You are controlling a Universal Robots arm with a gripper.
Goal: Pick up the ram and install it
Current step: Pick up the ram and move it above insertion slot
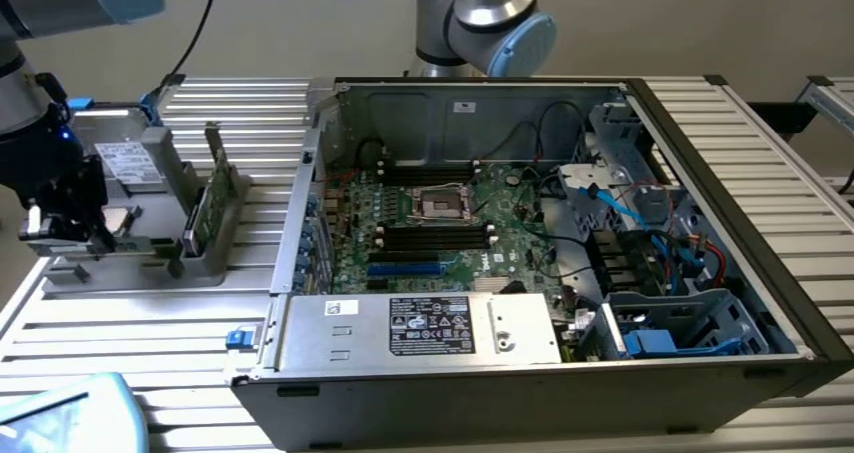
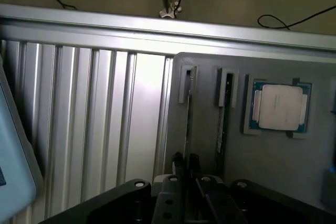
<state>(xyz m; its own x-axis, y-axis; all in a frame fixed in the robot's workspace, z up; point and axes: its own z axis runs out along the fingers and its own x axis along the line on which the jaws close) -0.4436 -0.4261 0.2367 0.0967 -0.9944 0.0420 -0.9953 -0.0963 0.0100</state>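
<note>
Wrist view: ram (image 2: 189, 124), second stick (image 2: 224, 124) alongside, processor (image 2: 278, 107) beyond.

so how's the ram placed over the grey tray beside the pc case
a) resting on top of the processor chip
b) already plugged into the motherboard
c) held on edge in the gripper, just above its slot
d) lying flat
c: in the exterior view the ram stands upright on its long edge, held in the gripper just above its slot in the grey tray, outside the open case.
</note>
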